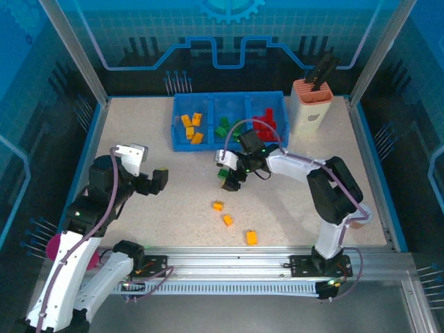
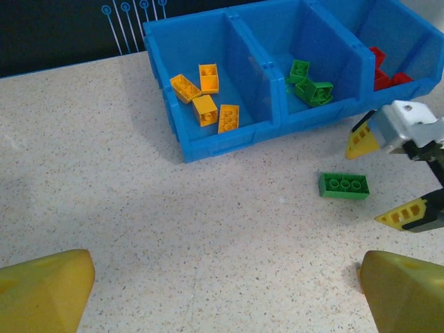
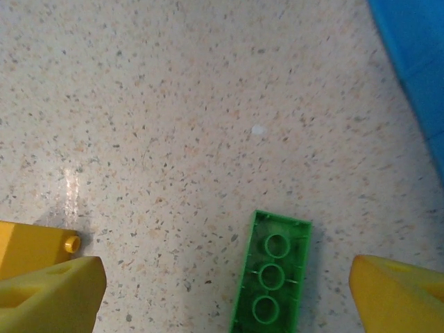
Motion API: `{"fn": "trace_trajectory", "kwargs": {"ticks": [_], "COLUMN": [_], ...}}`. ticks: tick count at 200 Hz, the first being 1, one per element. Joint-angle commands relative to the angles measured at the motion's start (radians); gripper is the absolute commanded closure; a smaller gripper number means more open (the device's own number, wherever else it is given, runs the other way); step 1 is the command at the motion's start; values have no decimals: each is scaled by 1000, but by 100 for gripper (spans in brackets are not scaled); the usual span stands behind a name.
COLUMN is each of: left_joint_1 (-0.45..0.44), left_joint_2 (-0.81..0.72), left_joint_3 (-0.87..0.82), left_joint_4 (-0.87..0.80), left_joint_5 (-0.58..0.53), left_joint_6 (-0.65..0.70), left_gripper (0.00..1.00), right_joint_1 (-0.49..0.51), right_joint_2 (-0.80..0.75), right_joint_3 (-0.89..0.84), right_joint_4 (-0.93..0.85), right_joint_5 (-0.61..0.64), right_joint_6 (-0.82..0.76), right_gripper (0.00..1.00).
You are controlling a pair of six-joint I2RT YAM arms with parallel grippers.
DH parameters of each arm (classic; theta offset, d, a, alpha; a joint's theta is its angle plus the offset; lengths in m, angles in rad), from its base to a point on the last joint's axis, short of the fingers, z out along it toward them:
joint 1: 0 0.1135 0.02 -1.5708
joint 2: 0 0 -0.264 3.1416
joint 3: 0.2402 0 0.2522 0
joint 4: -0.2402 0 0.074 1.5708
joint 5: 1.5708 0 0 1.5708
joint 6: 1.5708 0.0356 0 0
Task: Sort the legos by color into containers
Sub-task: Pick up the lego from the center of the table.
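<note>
tray (image 2: 225,142) blue | legos (image 2: 343,185) orange, green, red | table (image 2: 139,208) speckled beige

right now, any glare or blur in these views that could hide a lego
Right wrist: a pale glare streak on the table, green lego sharp. Left wrist: near fingertips soft, blue tray crisp. Top external: even light, loose orange lego clear.

The blue tray (image 2: 229,142) holds orange bricks (image 2: 206,109) left, green bricks (image 2: 312,90) middle, red bricks (image 2: 385,69) right. A lone green brick (image 3: 272,274) lies underside-up on the tabletop (image 1: 139,215) nearby, with three loose orange bricks (image 1: 227,220) farther off.
</note>
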Motion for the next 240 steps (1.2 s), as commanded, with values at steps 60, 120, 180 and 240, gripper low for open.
{"fn": "trace_trajectory", "kwargs": {"ticks": [60, 120, 180, 240], "left_joint_1": [4, 3, 3, 3], "left_joint_2": [-27, -27, -27, -26], "left_joint_3": [-20, -30, -38, -46], "left_joint_4": [26, 35, 42, 47], "left_joint_5": [7, 10, 3, -14], "left_joint_6": [19, 18, 24, 33], "left_gripper": [0, 0, 1, 1], "right_joint_1": [21, 28, 49, 37], "right_joint_2": [157, 236, 305, 304], "right_joint_3": [221, 305, 372, 411], "right_joint_4": [-232, -339, -368, -373], "right_joint_5": [171, 249, 320, 322], "right_joint_6": [52, 54, 72, 114], "right_gripper": [11, 16, 34, 59]}}
